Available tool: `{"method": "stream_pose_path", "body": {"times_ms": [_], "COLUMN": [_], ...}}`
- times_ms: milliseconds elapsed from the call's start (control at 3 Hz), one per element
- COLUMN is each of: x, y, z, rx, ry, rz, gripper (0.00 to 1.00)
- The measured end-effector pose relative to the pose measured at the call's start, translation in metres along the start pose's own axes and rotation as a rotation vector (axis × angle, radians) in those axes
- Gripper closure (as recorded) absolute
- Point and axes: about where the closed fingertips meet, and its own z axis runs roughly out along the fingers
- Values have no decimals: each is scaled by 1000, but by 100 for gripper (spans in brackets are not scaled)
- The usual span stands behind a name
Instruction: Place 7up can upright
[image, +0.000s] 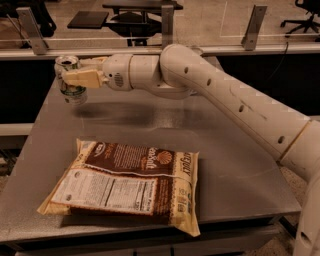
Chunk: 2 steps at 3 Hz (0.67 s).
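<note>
The 7up can (71, 91) is a short can with a white and green label and a silver top. It stands upright at the far left of the grey table (230, 165), its base at or just above the surface. My gripper (75, 77) reaches in from the right on the white arm (215, 95), and its beige fingers (85, 78) are shut around the can's upper half.
A large brown and cream snack bag (127, 180) lies flat on the near half of the table. A glass partition with metal posts (252, 25) runs along the far edge. The table's left edge is close to the can.
</note>
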Motion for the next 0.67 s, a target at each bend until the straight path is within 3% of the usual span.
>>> {"method": "stream_pose_path", "body": {"times_ms": [333, 667], "x": [6, 12], "y": [1, 3], "z": [5, 11], "rx": [-4, -17], "ry": [9, 27], "rz": [-16, -27], "gripper": [100, 87]}}
